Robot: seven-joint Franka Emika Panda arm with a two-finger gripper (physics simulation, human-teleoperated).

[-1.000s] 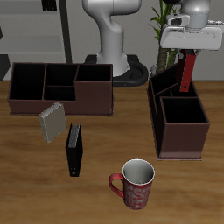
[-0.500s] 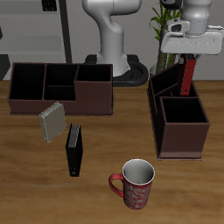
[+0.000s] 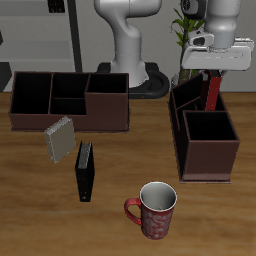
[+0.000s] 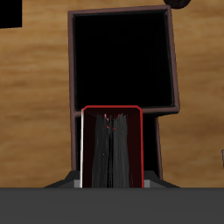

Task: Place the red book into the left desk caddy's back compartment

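Note:
My gripper (image 3: 214, 74) is shut on the top of the red book (image 3: 213, 90) and holds it upright. The book's lower end is inside the back compartment (image 3: 188, 101) of the left desk caddy (image 3: 207, 150), against that section's wall. The caddy's large square section (image 3: 210, 128) lies nearer the table's front edge and is empty. In the wrist view the red book (image 4: 111, 147) shows end-on with dark grey pages, and the dark square section (image 4: 120, 57) lies beyond it. Whether the book touches the compartment floor is hidden.
A wide brown caddy (image 3: 70, 102) stands across the table. A grey book (image 3: 60, 138) and a black book (image 3: 85, 170) stand in front of it. A red mug (image 3: 153, 209) is near the front edge. A plant (image 3: 188, 30) stands behind the left caddy.
My gripper has sunk a little and shifted slightly toward the table's middle, with the red book still in it. Nothing else has moved.

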